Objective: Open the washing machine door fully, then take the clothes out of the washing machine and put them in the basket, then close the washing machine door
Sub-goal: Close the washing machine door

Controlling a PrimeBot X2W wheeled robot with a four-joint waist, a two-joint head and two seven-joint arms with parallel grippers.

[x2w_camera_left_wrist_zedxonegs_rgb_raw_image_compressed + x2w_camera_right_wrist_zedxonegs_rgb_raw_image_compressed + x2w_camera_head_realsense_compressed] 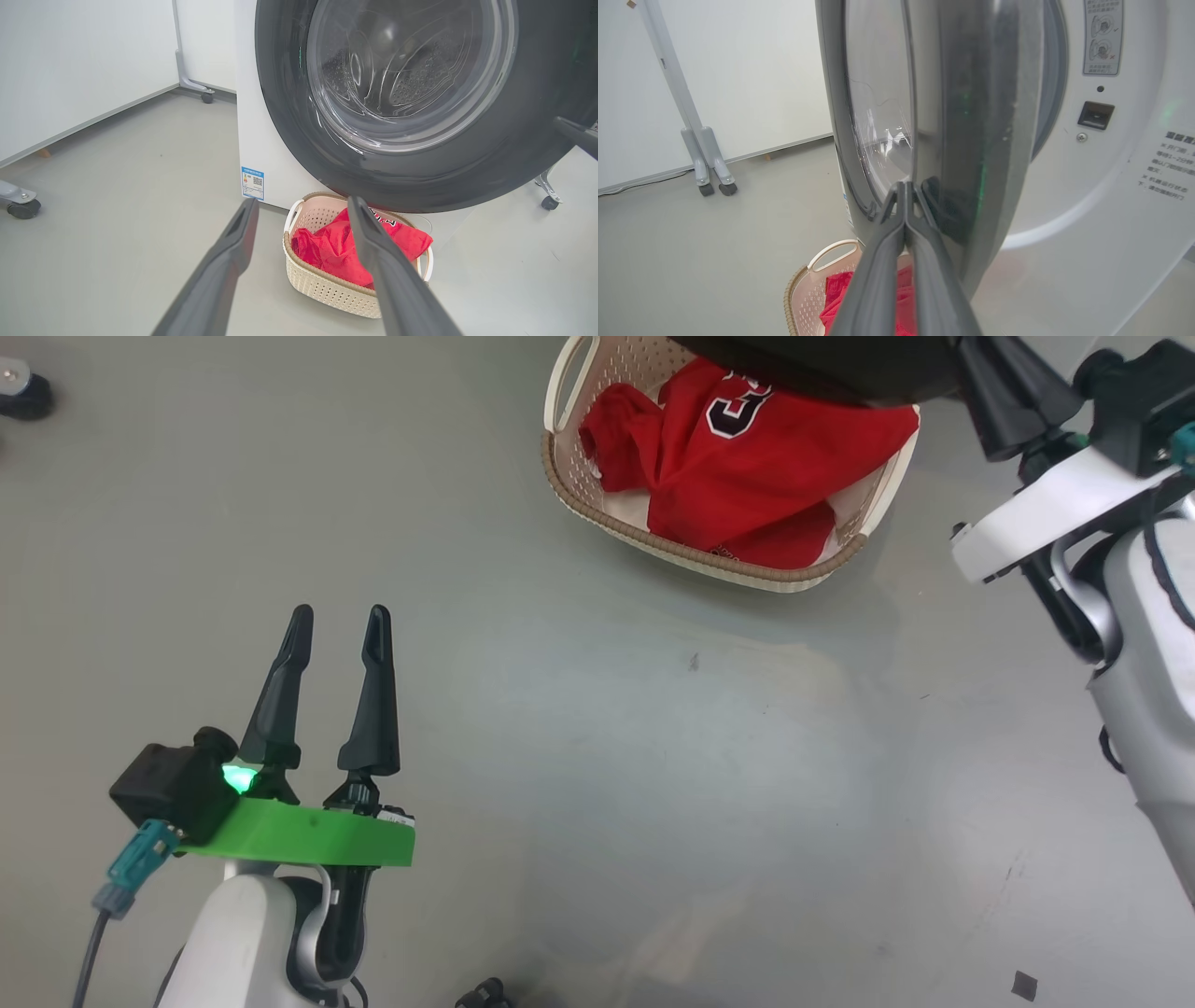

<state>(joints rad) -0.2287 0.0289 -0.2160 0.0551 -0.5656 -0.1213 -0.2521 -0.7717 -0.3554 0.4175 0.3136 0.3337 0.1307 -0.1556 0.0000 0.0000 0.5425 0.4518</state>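
The washing machine door (420, 177), black-rimmed with a clear glass bowl, stands partly open from the white washing machine (261, 140) with its blue label. In the right wrist view the door (971, 140) is edge-on beside the machine front (1111, 186). My right gripper (903, 189) is shut and empty, its tips at the door's outer face. It is at the top right in the head view (990, 373), at the right end of the dark door (812, 369). The red clothes (756, 476) lie in the cream basket (597, 513) below the door. My left gripper (339, 616) hangs open over bare floor, short of the basket (327, 289).
Wheeled stand feet rest on the grey floor (23, 207) (207, 97) (710, 182), along white wall panels. The door latch socket (1096, 114) sits on the machine front. A black caster-like object (23, 392) is at the far left. Open floor lies left of the basket.
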